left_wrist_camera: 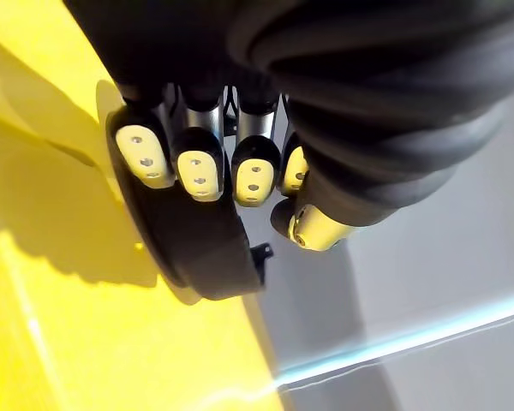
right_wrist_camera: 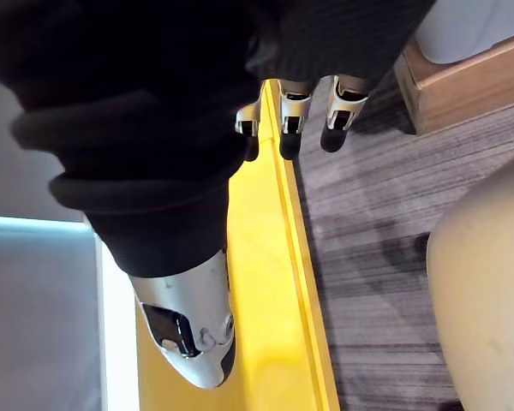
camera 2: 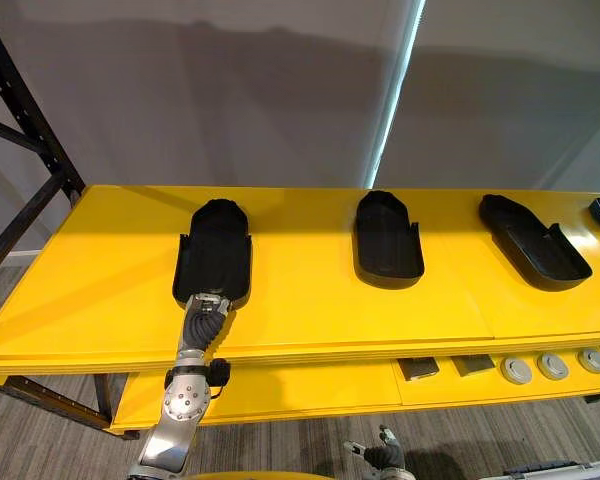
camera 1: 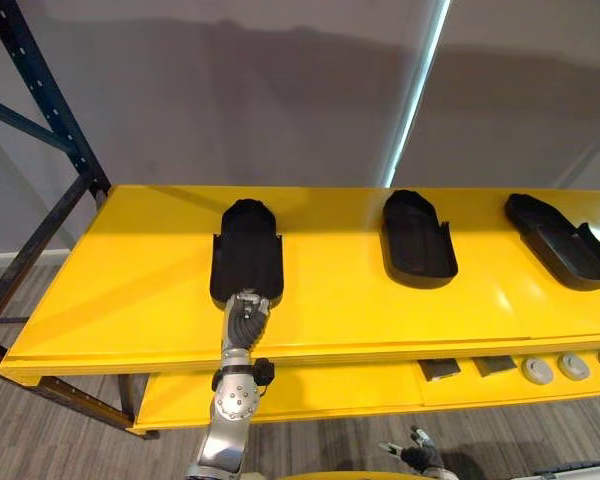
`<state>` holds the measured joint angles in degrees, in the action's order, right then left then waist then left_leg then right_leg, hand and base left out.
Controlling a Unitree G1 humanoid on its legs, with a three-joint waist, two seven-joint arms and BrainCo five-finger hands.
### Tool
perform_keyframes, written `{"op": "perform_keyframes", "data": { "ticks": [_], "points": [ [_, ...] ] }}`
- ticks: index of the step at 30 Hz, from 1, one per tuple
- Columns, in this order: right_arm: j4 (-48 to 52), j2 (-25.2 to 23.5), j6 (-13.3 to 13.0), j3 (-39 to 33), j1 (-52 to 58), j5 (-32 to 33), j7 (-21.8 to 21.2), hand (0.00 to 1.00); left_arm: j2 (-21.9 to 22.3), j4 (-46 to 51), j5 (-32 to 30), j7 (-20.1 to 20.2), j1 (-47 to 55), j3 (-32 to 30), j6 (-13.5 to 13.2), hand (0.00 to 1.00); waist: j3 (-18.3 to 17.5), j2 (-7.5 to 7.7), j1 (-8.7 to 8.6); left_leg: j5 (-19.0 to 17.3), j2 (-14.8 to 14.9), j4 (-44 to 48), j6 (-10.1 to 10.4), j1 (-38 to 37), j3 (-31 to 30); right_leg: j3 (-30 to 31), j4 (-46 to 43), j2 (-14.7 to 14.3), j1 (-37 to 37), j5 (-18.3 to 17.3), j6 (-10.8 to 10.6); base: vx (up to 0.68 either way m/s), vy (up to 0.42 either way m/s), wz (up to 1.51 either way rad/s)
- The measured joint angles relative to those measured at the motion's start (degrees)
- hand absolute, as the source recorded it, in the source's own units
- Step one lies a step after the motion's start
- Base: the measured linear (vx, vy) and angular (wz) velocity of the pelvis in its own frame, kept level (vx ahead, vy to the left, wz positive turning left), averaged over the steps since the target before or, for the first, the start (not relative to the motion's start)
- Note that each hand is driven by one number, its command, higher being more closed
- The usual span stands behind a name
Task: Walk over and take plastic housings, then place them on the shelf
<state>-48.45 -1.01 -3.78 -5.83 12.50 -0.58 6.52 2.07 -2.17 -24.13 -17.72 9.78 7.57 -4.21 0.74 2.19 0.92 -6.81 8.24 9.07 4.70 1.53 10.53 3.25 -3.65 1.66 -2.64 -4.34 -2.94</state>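
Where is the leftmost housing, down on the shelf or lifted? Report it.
Down: the leftmost housing lies flat on the yellow top shelf, with the left hand at its near end.

Background's just a plain grey wall [camera 1: 230, 90] with a thin bright light strip [camera 1: 418, 90] running up it at a slant, a bit right of the middle. Far left there's a dark blue metal frame [camera 1: 54, 100] with holes punched along it, leaning diagonally. The floor [camera 1: 60, 445] is that grey wood-look plank stuff. Low down at the near right sit two flat dark squares [camera 1: 441, 370] side by side, and just right of them a row of round grey discs [camera 1: 573, 366]. There's also a wooden box [right_wrist_camera: 471, 77] standing on the floor.
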Motion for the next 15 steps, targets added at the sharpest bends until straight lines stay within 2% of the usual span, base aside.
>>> {"op": "perform_keyframes", "data": {
  "ticks": [8,15],
  "points": [
    [-0.2,-0.1,0.1,-0.2,0.2,-0.1,0.0,0.00,-1.3,-5.8,0.0,-0.6,-4.3,-1.1,0.9,1.00,-0.5,0.42,-0.08,5.3,-1.3,-8.2,0.0,-3.2,0.5,-0.2,0.1,0.4,1.0,0.1,-0.1,0.00,-0.005,0.02],
    [-2.0,0.2,0.1,-0.4,-0.9,-0.1,0.0,0.00,-2.5,-9.8,-0.1,-2.4,-8.6,-2.9,1.2,1.00,-0.7,0.50,-0.37,7.6,-2.3,-13.5,-0.1,-5.3,0.4,-0.1,1.7,0.3,1.2,0.5,-0.2,0.00,-0.002,-0.03]
  ]
}}
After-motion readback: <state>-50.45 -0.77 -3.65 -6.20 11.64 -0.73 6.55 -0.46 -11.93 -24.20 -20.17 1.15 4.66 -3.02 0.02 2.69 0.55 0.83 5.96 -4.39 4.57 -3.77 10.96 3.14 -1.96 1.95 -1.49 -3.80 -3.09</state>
